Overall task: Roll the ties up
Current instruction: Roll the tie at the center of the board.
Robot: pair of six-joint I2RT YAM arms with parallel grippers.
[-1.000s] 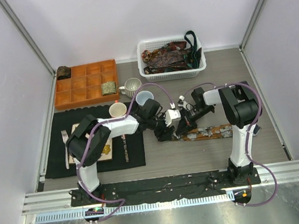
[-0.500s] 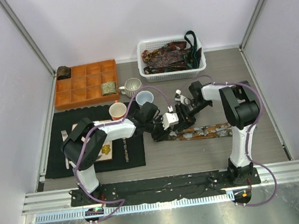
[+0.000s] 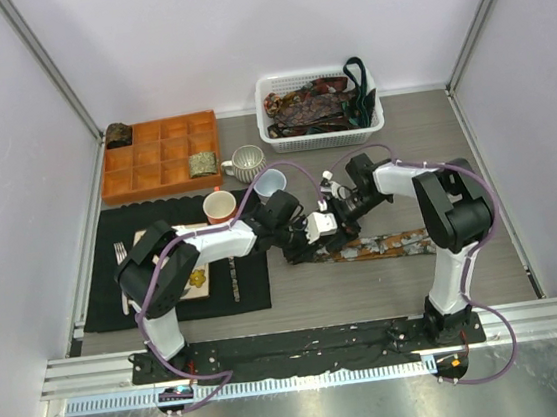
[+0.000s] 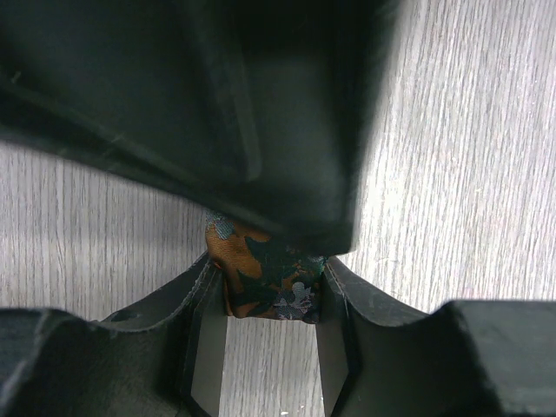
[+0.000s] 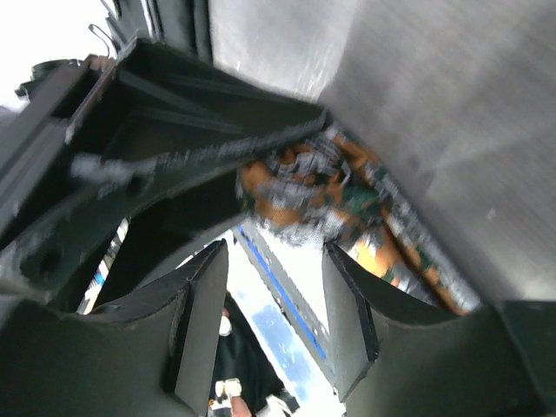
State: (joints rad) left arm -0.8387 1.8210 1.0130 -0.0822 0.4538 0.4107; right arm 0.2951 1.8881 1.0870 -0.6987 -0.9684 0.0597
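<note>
A patterned rust-and-green tie (image 3: pixel 388 245) lies flat on the wooden table, its left end wound into a small roll (image 4: pixel 269 276). My left gripper (image 4: pixel 271 300) is shut on that roll, one finger pressed against each side; from above it (image 3: pixel 306 246) sits at the tie's left end. My right gripper (image 5: pixel 274 313) is open with nothing between its fingers, and the roll (image 5: pixel 304 193) lies just beyond its tips. Seen from above, the right gripper (image 3: pixel 339 224) hovers close behind the left one.
A white basket (image 3: pixel 273 139) at the back holds more ties (image 3: pixel 309 104). An orange compartment tray (image 3: pixel 158 142) holds a rolled coil (image 3: pixel 203 164), with another coil (image 3: pixel 117 134) at its corner. Three mugs (image 3: pixel 220 206) stand beside a black mat (image 3: pixel 105 278) with a plate and fork.
My right gripper has opened and lifted slightly. My left gripper has closed onto the roll and shifted a little left.
</note>
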